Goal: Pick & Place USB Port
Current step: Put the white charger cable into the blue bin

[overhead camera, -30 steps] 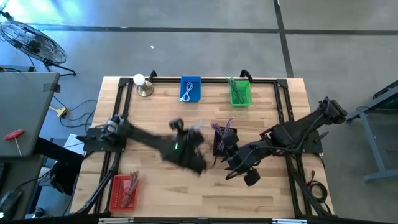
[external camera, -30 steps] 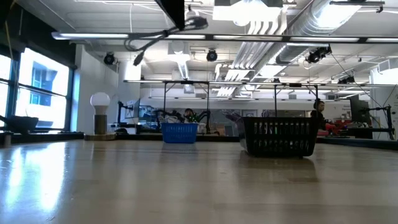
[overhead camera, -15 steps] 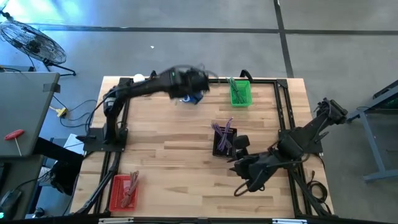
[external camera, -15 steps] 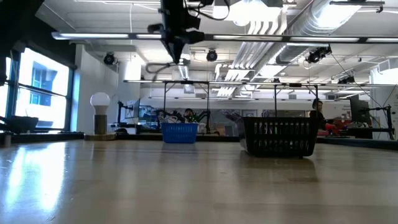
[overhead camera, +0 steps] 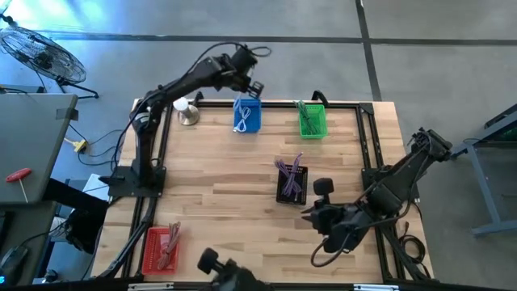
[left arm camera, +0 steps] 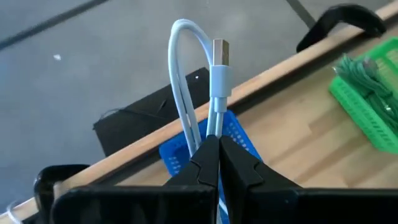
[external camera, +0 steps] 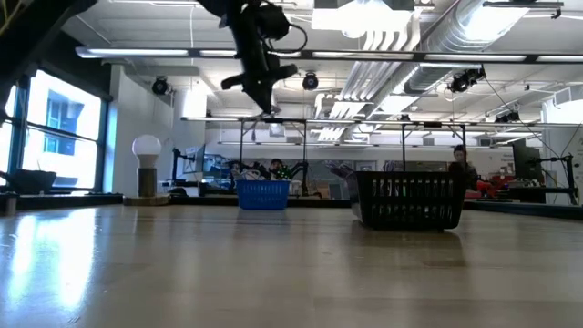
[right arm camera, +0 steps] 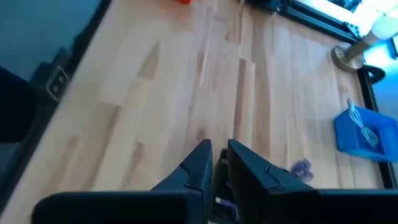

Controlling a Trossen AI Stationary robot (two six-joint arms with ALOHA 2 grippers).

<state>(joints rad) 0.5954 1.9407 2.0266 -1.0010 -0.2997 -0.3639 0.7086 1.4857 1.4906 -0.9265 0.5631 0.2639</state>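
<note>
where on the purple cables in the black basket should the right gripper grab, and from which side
Probably from straight above, on the loop ends of the purple cables that rise past the rim of the black basket. The high view shows them poking out at the basket's far end, while the walls block any sideways approach. The right gripper hangs well above the basket's height, so a small shift and a long descent seems enough.

An industrial lab or workshop: a bare concrete floor [overhead camera: 420, 73] surrounds the wooden worktop [overhead camera: 242, 174], exposed ducts [external camera: 437, 27] and strip lighting run overhead, a standing fan [overhead camera: 44, 56] sits nearby, and cluttered benches [external camera: 510, 187] with a person [external camera: 458, 164] fill the background.
</note>
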